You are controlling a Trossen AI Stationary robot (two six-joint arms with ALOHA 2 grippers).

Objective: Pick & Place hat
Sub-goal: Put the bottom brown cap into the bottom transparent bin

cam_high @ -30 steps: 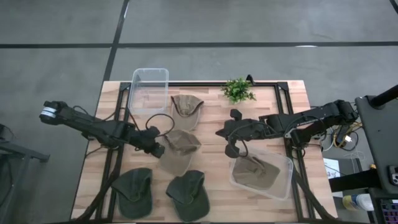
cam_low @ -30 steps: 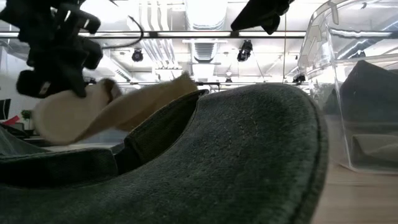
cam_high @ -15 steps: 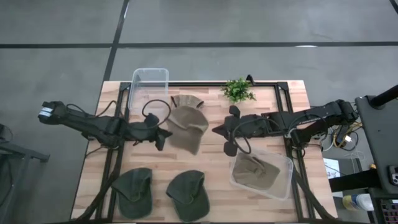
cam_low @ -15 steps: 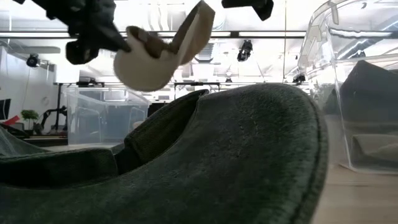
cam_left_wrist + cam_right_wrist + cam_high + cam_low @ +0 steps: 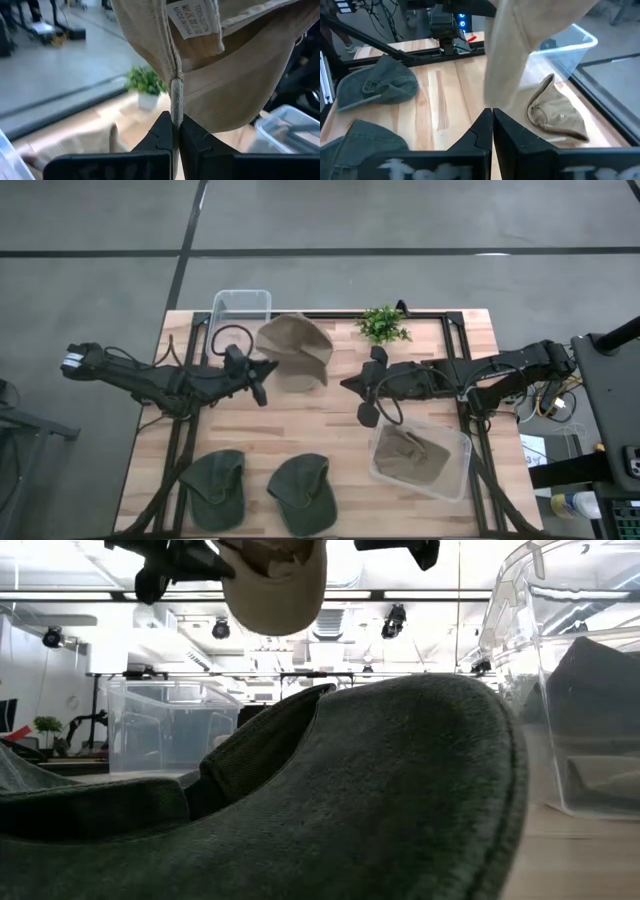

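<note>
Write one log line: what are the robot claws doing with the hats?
left claw: shut on tan hat, lifted | right claw: shut, empty

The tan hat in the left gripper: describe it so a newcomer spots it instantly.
Above the table, near the empty clear bin at the far left, the left gripper pinches a tan hat. It alone hangs in the air; a second tan hat lies on the table, a third tan hat in the right-hand bin.

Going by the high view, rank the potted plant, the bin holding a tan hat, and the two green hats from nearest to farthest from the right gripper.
From the right gripper:
1. Bin holding a tan hat, just toward the table's near edge.
2. Potted plant, at the far edge; nearly as close.
3. Right green hat, near edge.
4. Left green hat, near-left corner, farthest.
</note>
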